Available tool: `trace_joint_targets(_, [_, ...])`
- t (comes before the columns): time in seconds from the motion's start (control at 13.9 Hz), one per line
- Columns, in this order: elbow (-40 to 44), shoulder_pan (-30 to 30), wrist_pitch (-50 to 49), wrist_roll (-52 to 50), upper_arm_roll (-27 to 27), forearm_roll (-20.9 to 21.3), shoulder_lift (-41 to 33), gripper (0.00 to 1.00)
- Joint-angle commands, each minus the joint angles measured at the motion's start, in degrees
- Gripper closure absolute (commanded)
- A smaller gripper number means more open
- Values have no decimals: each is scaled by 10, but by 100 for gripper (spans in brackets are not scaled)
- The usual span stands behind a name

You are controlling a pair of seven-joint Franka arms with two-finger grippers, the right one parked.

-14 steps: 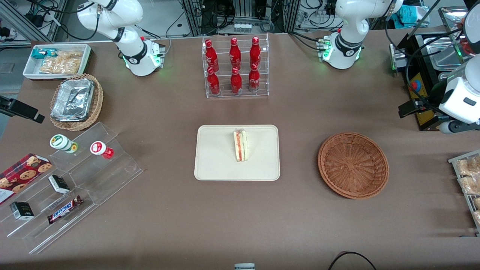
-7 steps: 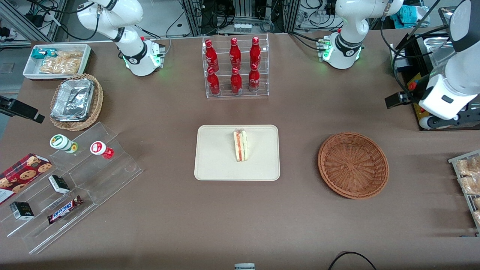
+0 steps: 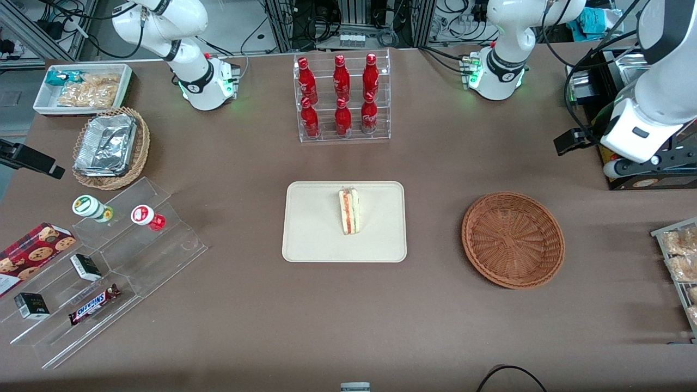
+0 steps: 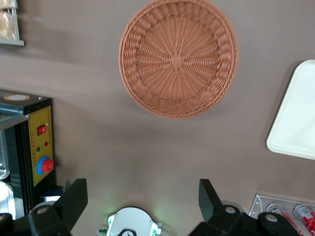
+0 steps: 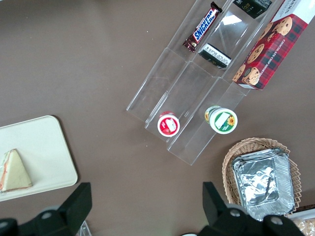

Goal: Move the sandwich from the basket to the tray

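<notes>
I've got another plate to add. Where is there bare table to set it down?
Bare table lies between the tray and the basket, and nearer the camera than both. The tray holds the sandwich. The open end effector is raised off the table, near the control box.

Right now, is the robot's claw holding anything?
No. The gripper is open and empty, up above the table. The sandwich sits on the tray.

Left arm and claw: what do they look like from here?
The left arm has glossy white shells with dark grey joint bands, black cables trailing alongside and a black camera block at the wrist. Its base glows green. The claw, over the table's working-arm end, has two black fingers, spread apart.
</notes>
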Motion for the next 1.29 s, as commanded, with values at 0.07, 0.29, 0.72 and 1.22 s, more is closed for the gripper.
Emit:
trace_joint_targets(0.07, [60, 2, -5, -4, 2, -4, 12, 0])
trace_joint_targets(0.29, [65, 3, -12, 1, 2, 0, 12, 0])
trace_joint_targets(0.72, [104, 2, -32, 0, 2, 2, 31, 0])
trace_joint_targets(1.22, [104, 2, -39, 0, 2, -4, 32, 0])
